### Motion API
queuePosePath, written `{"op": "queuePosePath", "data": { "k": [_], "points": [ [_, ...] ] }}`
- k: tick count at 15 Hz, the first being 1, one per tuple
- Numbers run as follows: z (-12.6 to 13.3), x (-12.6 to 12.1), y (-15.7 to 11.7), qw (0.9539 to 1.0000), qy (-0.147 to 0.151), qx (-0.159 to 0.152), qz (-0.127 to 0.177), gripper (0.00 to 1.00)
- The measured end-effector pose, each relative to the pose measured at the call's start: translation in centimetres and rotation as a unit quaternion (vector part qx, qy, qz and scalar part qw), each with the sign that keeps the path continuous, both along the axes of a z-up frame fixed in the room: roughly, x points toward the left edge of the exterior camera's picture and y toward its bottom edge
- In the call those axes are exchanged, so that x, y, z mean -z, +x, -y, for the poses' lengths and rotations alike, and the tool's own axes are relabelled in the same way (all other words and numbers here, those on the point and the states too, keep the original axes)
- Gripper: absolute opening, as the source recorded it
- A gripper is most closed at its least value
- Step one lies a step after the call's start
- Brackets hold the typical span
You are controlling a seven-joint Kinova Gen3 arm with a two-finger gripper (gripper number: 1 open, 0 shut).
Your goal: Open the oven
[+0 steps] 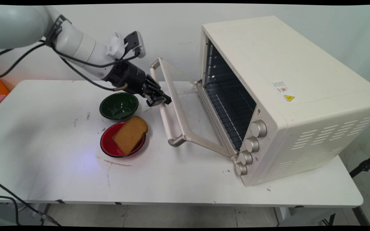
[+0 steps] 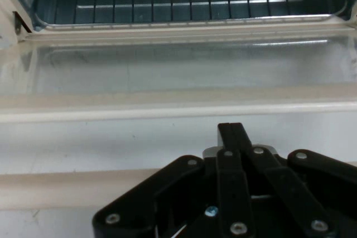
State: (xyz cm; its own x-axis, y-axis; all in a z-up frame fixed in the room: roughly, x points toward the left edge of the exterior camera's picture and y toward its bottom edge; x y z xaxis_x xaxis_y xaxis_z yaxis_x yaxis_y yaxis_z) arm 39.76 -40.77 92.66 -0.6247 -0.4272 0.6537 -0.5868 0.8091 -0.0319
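Oven door: part-way down, neither shut nor lying flat, its glass tilted toward the table's left.

- Nearest me on the white table: red bowl with a slice of brown bread lying across it and overhanging the far rim. Bread is untouched and well outside the oven.
- Just behind it, almost touching: green bowl, nothing in it that I can see.
- Above and right of the green bowl: gripper, reaching in from the left, tip at the far half of the door handle. Jaws together, nothing between them. Whether the tip presses on the handle bar or sits just beside it, I cannot tell.
- Hand view: gripper pokes out over the pale handle bar, with glass and open cavity beyond.
- Further back: toaster oven, cream, angled on the table's right. Wire rack inside is bare. Four knobs sit down the front's near side.

So: door open some way, bread not in.
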Motion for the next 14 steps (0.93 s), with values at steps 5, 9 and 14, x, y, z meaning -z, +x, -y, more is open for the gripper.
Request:
{"op": "queuePosePath", "data": {
  "k": [5,9,14],
  "points": [
    [-0.4,2.0,1.2,0.9998,-0.016,0.013,0.001,0.0],
    [-0.7,3.4,2.0,0.9995,-0.025,0.022,0.003,0.0],
    [-1.2,4.9,3.0,0.999,-0.031,0.031,0.005,0.0]
  ]
}}
